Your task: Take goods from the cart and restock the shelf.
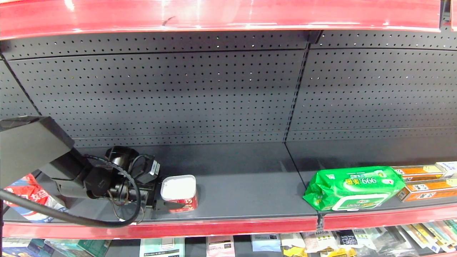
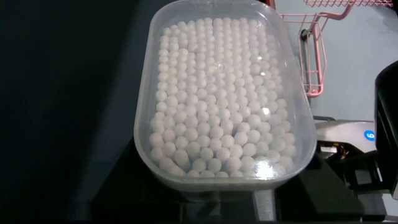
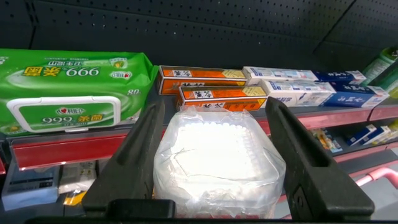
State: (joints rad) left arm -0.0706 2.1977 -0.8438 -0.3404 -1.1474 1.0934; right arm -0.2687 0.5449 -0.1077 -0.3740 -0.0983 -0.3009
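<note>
On the left part of the dark grey metal shelf [image 1: 235,178] we see one rounded-rectangular tub [image 1: 178,187] of clear plastic, upright near the front edge, its top white and a red label on its side. The left gripper [image 1: 170,200] is closed around it, one black finger lying along the near wall. From the left wrist the tub [image 2: 221,93] is packed with small white beads, and one pink wire cart [image 2: 317,50] stands beyond it. The right gripper [image 3: 216,115] is just in front of the shelf's right part, its two black, wedge-shaped fingers clamped on one soft wrapped pack [image 3: 214,162] of crinkled clear film with white contents. Beyond it we count one glossy green wipes pack [image 3: 68,87] with a white flip lid, lying flat at the front edge. To its right lie two long orange boxes [image 3: 202,73], then several white-and-blue boxes [image 3: 298,87]. One red-and-blue bag [image 1: 25,194] sits at the far left. A perforated grey pegboard [image 1: 178,89] backs the shelf; one shiny red strip [image 1: 214,225] trims its front.
</note>
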